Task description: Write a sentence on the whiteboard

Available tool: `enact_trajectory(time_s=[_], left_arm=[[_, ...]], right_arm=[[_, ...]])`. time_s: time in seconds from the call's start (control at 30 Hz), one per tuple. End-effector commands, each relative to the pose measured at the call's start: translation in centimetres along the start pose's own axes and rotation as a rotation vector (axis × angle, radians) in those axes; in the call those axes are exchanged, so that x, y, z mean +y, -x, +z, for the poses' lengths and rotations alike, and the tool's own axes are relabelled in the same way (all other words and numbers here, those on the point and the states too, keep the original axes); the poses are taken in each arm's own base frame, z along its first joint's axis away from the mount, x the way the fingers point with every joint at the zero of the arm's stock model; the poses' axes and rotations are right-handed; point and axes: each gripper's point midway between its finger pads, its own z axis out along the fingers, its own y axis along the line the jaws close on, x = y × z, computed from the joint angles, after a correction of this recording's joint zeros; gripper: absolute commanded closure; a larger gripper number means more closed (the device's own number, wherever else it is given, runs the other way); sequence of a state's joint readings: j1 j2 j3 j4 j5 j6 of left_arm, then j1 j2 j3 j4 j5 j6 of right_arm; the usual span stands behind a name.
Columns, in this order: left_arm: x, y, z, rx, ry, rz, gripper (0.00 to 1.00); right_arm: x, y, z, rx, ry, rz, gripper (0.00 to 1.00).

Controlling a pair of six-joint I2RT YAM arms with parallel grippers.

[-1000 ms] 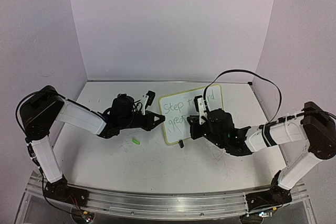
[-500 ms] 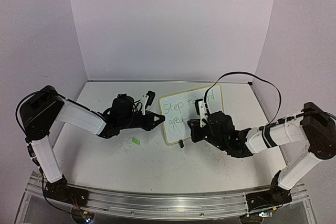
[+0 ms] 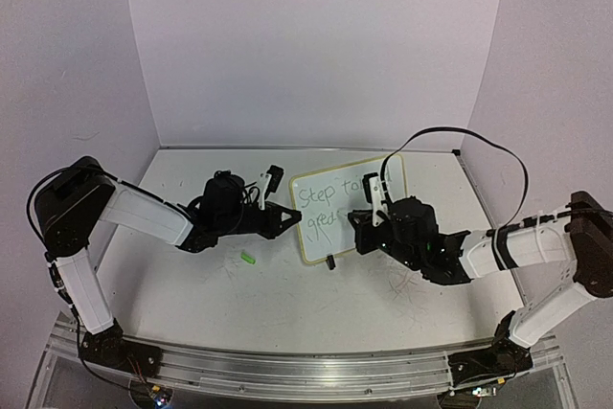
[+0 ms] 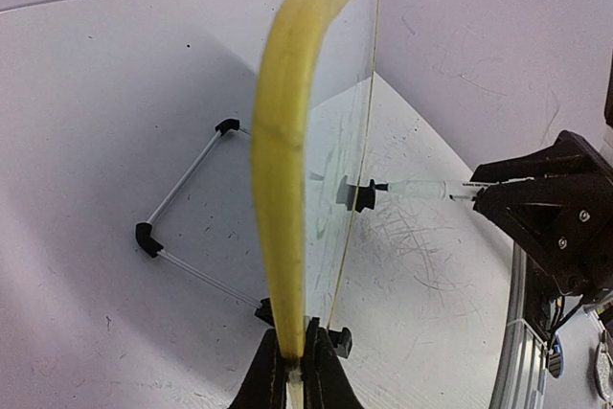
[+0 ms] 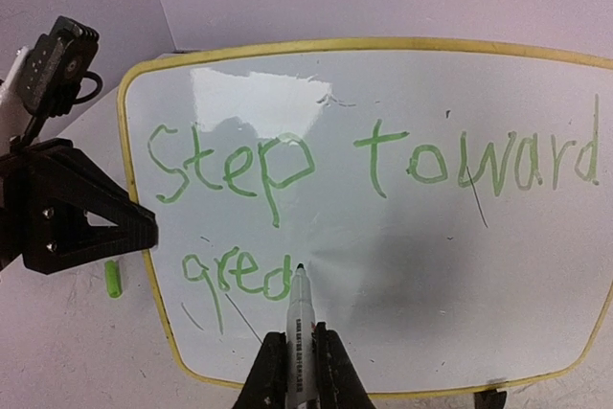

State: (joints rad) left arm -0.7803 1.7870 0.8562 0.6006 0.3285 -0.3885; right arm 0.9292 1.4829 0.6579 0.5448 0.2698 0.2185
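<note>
Green sentence [image 5: 374,165] on the whiteboard [image 5: 431,284] reads "Step toward grea". The right gripper [image 5: 300,359] clamps a marker [image 5: 298,308], tip just off the board; the left gripper [image 4: 291,366] pinches the board's rim.

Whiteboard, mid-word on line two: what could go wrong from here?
1. The whiteboard is clamped by the left pincer at one rim only and stands on a thin wire stand. Pressure from the marker may tip or twist it.
2. The right pincer grips the marker on its narrow barrel. It could slip and spoil the sentence, which so far ends in "grea".
</note>
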Motion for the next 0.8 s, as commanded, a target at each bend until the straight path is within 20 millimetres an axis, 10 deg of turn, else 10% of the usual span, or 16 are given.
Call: enact_trajectory(time_s=[0.0,0.77], left_arm=[[-0.1,1.5,-0.7,-0.038,0.026,0.045,1.00],[0.0,1.6,-0.8,-0.039,0.029,0.052,1.00]], right_arm=[[0.3,2.2,0.6,-0.059,0.012,-0.003,1.00],[-0.3,1.2,2.0,-0.033,-0.044,0.002,1.00]])
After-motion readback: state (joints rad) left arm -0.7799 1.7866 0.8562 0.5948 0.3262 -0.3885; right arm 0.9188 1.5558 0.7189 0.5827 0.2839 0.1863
